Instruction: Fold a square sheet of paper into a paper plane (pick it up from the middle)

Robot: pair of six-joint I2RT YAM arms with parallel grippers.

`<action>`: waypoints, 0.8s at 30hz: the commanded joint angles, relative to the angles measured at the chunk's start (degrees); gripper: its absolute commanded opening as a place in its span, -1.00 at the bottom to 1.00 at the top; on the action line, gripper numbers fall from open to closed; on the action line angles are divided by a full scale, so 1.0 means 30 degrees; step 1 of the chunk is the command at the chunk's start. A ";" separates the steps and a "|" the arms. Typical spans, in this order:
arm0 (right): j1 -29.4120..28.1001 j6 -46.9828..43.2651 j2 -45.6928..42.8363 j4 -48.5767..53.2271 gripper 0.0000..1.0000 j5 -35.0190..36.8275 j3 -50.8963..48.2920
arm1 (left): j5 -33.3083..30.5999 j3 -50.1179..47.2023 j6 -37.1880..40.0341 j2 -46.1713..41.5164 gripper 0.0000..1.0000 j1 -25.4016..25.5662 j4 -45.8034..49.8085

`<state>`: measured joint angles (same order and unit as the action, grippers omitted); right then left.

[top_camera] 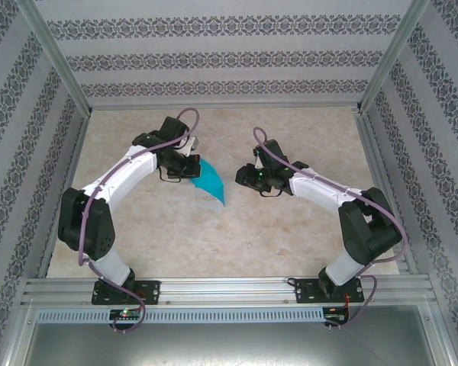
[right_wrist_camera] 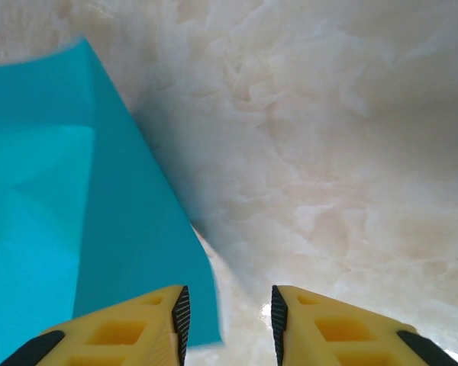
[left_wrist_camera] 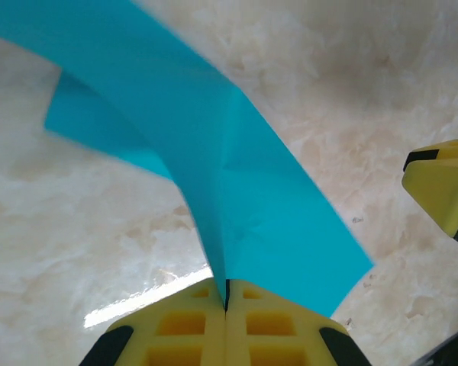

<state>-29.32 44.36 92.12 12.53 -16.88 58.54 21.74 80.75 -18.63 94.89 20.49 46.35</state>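
- The left arm (top_camera: pixel 126 171) rises from its base at the near left, bends at a dark elbow near the left wall, and reaches forward and inward over the table (top_camera: pixel 290 244).
- The left gripper (top_camera: pixel 189 169) points toward the table's middle. In the left wrist view its yellow fingers (left_wrist_camera: pixel 183 328) are pressed together, clenched on one edge of the paper (left_wrist_camera: pixel 244 191).
- The paper (top_camera: pixel 211 183) is teal and creased. It fans out from that grip toward the right arm and narrows to a point on its near side. It bows as it leaves the fingers; I cannot tell whether its far end touches the table.
- The right arm (top_camera: pixel 320 191) mirrors the left, with its elbow near the right wall and its forearm angled inward.
- The right gripper (top_camera: pixel 248 177) faces the paper from just beside it. Its jaws are parted, with the paper's corner showing partway across the gap between them (right_wrist_camera: pixel 227 324).
- In the right wrist view the paper (right_wrist_camera: pixel 38 229) lies to the left, its corner beside the left finger (right_wrist_camera: pixel 137 328); contact unclear.
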 commanded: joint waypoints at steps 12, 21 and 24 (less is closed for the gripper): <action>0.0369 0.0450 -0.1137 0.0430 0.09 0.1422 -0.0870 | 0.0398 0.1136 0.2109 0.0017 -0.97 -0.0128 0.3233; 0.0063 0.0621 0.0065 -0.1518 0.01 -0.0851 -0.0740 | 0.2816 -0.6139 -0.0851 -0.1574 -0.98 0.0004 -0.4081; -0.0589 0.0492 0.1180 -0.1657 -0.05 -0.1265 0.0073 | 0.1075 -0.7313 -0.1231 -0.2306 -0.98 -0.0027 -0.3959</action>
<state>-29.47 45.91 92.88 9.58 -18.04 56.69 26.70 59.90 -19.27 92.36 20.56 39.90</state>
